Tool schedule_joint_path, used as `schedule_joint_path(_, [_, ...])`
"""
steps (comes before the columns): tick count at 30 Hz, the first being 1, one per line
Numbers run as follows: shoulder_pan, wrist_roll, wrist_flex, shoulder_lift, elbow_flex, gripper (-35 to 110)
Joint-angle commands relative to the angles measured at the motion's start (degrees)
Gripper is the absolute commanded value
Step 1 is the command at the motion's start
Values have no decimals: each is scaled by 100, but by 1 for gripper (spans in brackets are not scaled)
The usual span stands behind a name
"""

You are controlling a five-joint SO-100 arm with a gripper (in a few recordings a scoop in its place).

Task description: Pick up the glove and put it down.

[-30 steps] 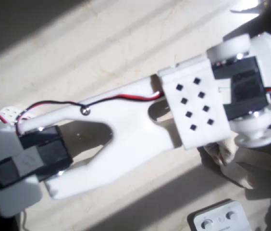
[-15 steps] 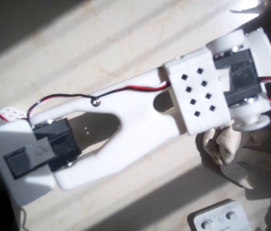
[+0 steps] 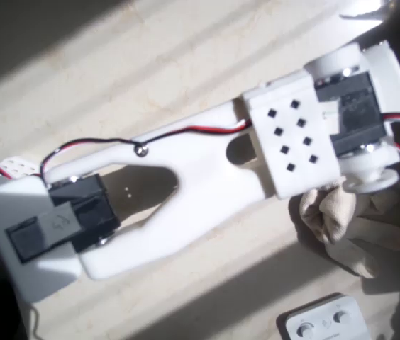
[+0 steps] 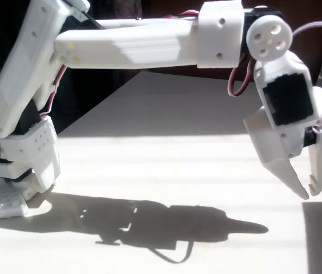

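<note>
tabletop [image 3: 186, 64] — glove [image 3: 335, 216] beneath gripper [image 4: 306, 191]

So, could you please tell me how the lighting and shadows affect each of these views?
Overhead view: hard sunlight falls in diagonal bands across the table, with dark shadow in the top-left corner; the white arm is glary and the glove lies half in shade. Fixed view: bright striped light on the tabletop and a crisp arm shadow below; the gripper is sunlit, jaws slightly apart.
</note>
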Motion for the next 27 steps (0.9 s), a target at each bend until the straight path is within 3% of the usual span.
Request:
schedule_joint_path(1, [-18,44,-53,167,-53,0])
schedule_joint_path(10, [-9,44,-308,2312,1195,0])
schedule_joint_path(27, [475,44,-3375,7805,7260,0])
